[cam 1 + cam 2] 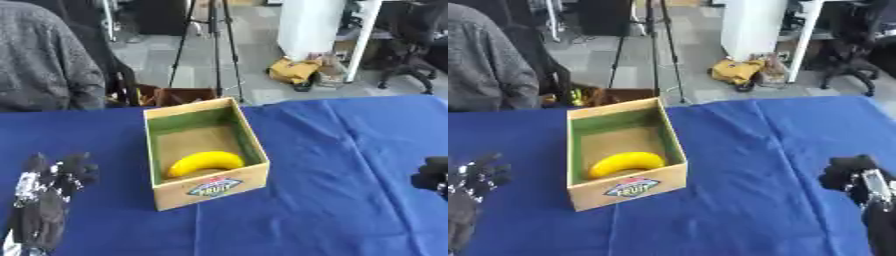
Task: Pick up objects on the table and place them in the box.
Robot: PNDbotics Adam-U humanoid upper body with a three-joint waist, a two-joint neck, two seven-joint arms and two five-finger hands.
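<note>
Blue cloth [332,165] covers bench, creased in places. Beyond far edge: grey floor, tripod legs [214,45], white pillar [311,25], yellow bag [293,69] at its foot, office chair [411,45] far right. Box [254,179] sits mid-bench, fruit label on near wall, green inner sides. Banana [206,163] lies inside, against near wall. My left hand [48,192] rests low left, fingers up and relaxed, empty. My right hand [852,177] low right, fingers curled, holding nothing.

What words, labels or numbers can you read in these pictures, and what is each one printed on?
"FRUIT": on the label on the front wall of the box.
A small line of print above that word on the same label is too blurred to read.
No other text can be read.
</note>
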